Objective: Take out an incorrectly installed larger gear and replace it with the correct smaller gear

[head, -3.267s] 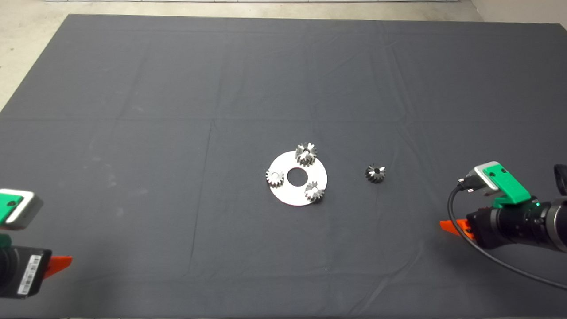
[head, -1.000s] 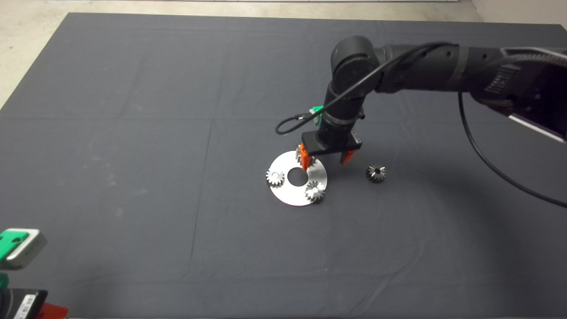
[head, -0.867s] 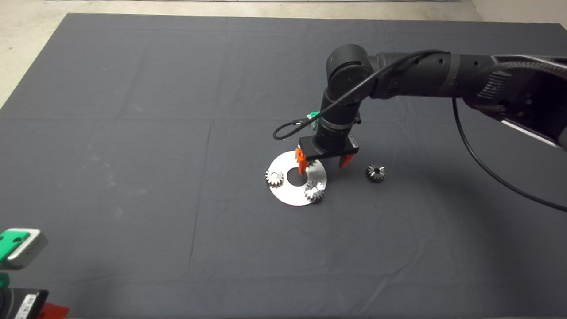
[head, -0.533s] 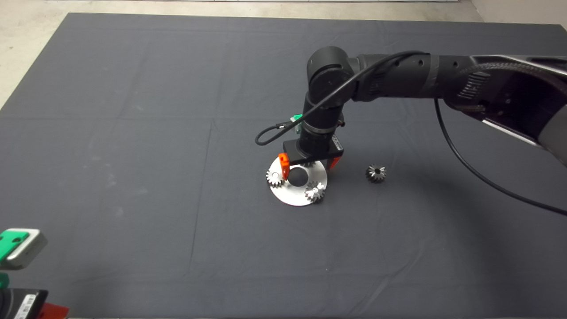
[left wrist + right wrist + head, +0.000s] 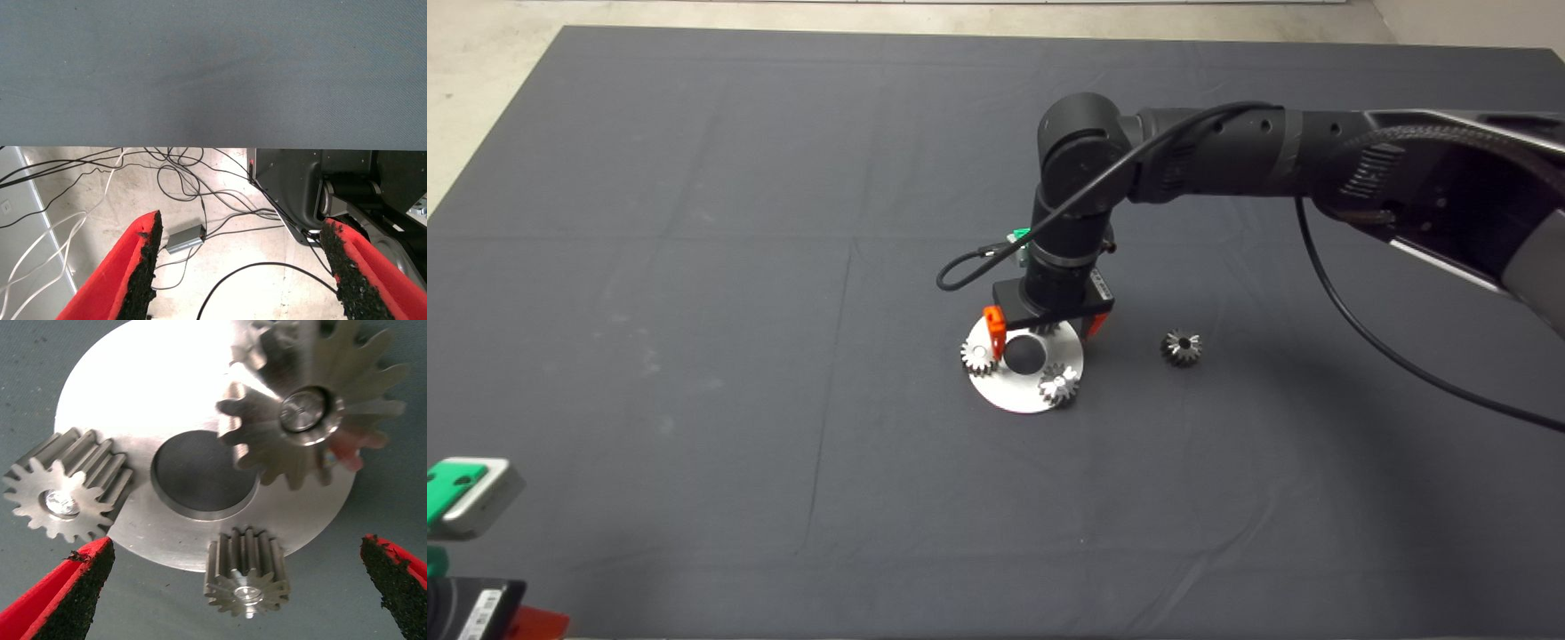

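The left gripper [image 5: 480, 569] waited at the mat's near-left edge, red fingers [image 5: 143, 267] spread on nothing. At centre, the right gripper [image 5: 1047, 327] hung spread wide over the round steel plate [image 5: 1014, 396] — the big long-toothed steel gear [image 5: 310, 410] sat upright on its pin beyond the fingers. Further right lay the small dark spur gear [image 5: 1181, 348], loose on the mat.

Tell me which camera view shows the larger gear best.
The right wrist view: the larger gear fills the upper right of the frame on its pin, teeth clear. In the head view the right gripper hides nearly all of it. The left wrist view shows none.
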{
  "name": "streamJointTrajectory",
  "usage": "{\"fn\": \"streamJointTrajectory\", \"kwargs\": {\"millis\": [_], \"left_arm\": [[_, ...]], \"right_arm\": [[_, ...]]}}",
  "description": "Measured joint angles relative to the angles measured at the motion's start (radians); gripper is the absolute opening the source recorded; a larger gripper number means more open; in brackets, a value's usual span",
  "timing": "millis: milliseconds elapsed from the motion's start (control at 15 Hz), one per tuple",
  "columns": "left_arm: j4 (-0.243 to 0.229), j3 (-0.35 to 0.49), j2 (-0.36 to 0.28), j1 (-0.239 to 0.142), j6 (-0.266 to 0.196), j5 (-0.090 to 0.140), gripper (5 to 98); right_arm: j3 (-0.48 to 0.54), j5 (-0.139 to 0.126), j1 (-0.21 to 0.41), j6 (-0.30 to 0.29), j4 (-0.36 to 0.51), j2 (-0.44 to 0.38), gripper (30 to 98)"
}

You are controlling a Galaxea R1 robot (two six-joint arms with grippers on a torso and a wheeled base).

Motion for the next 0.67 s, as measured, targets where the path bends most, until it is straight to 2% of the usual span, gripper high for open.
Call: {"fn": "streamJointTrajectory", "kwargs": {"millis": [200, 467, 667], "left_arm": [[0.000, 0.000, 0.000, 0.000, 0.000, -0.003, 59.7], [0.000, 0.000, 0.001, 0.000, 0.000, -0.013, 59.7], [0.000, 0.000, 0.000, 0.000, 0.000, -0.019, 59.7]], "right_arm": [[0.001, 0.001, 0.006, -0.006, -0.019, -0.029, 96.9], [0.010, -0.003, 0.079, -0.010, -0.033, -0.061, 97.0], [0.022, 0.001, 0.085, -0.022, -0.038, -0.060, 96.9]]}}
